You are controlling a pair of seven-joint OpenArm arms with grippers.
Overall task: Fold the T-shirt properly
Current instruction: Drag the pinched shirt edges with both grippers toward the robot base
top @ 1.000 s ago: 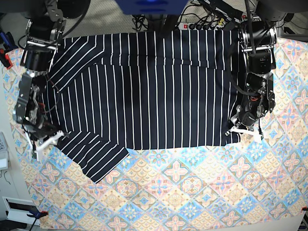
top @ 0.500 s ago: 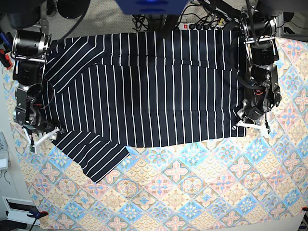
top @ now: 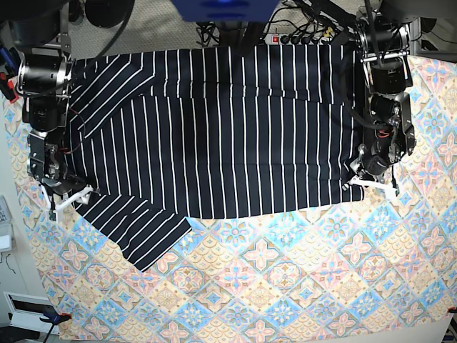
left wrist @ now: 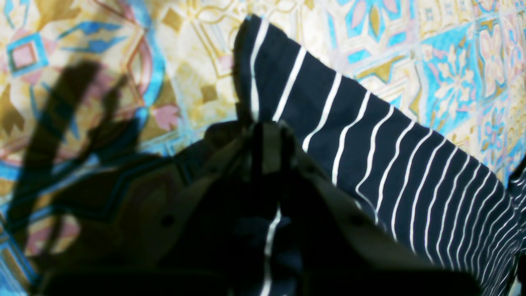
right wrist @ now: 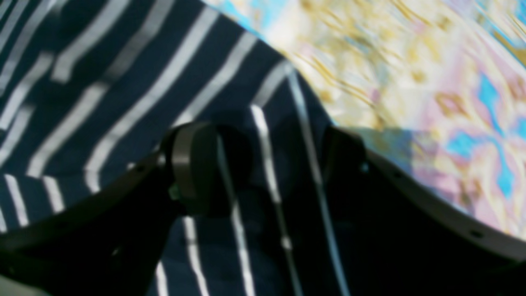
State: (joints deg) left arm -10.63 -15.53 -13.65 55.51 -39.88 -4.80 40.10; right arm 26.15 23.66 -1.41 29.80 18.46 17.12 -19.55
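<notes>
The T-shirt [top: 228,128] lies spread flat across the far half of the patterned tablecloth [top: 285,286], its striped body running from one arm to the other, with one short sleeve [top: 139,232] jutting out toward the near edge on the base view's left side. Beyond the far edge of the cloth, a power strip [top: 303,37] and a tangle of cables lie on the grey floor, and a blue housing [top: 225,8] sits at the top centre; none of these touch the fabric. At the left margin of the base view a small red clamp [top: 56,317] grips the tablecloth's corner. The left gripper [left wrist: 267,135] is pressed together on a corner of the T-shirt's hem, with striped cloth trapped between its fingers and its own shadow falling across the tablecloth beside it. The right gripper [right wrist: 271,164] stands spread wide, one finger on the sleeve edge and the other over the tablecloth; the fabric lies loose between them, not pinched. No brand, label or legible writing shows anywhere.
</notes>
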